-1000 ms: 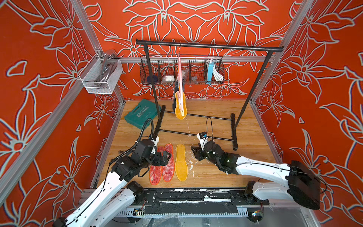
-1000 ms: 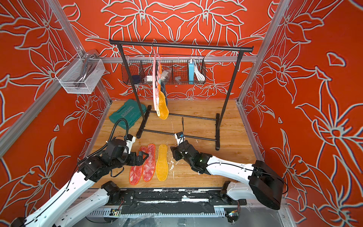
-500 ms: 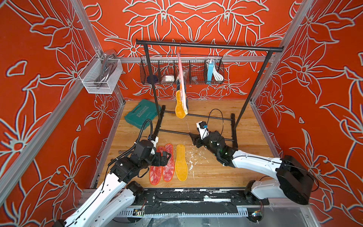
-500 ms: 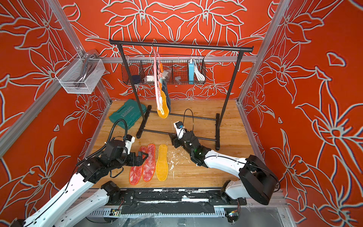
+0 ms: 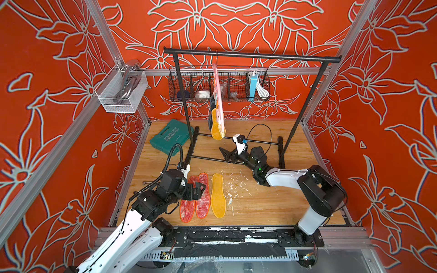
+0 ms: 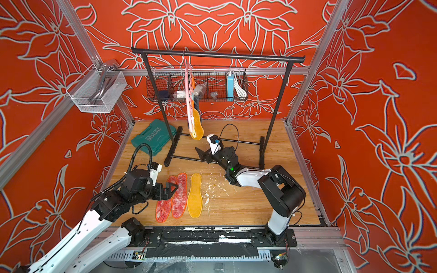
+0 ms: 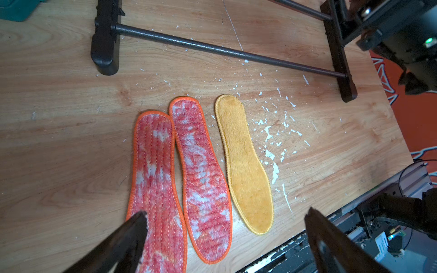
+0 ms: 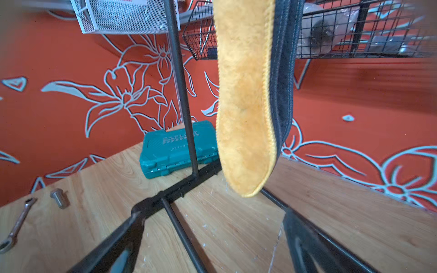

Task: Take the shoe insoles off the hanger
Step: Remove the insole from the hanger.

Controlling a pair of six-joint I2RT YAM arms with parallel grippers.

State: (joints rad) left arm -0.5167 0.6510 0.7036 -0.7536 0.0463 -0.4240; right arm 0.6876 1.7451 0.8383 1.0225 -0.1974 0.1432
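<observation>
The pink hanger point(image 5: 218, 94) point(image 6: 188, 99) hangs edge-on from the rack's top bar. A mustard yellow insole point(image 5: 216, 128) point(image 8: 246, 106) is clipped to it, and dark grey insoles point(image 8: 282, 71) hang right behind that one. Two red-white insoles with orange rims point(image 5: 189, 205) point(image 7: 203, 177) and another yellow insole point(image 5: 218, 196) point(image 7: 246, 165) lie flat on the floor. My left gripper point(image 5: 199, 189) point(image 7: 225, 212) hovers open just above the red pair, holding nothing. My right gripper point(image 5: 224, 154) point(image 8: 212, 214) is open and empty, just below and in front of the hanging yellow insole's tip.
The black garment rack point(image 5: 250, 55) has floor bars point(image 7: 224, 50) crossing under my right gripper. A green tool case point(image 5: 171, 137) lies at the back left. A wire basket point(image 5: 236, 99) and a white mesh basket point(image 5: 120, 92) hang on the walls. A wrench point(image 8: 16, 227) and a bolt point(image 8: 60, 195) lie on the floor.
My right arm has swung back from beside the floor insoles toward the rack, and its jaws have spread wider. The left arm has stayed still.
</observation>
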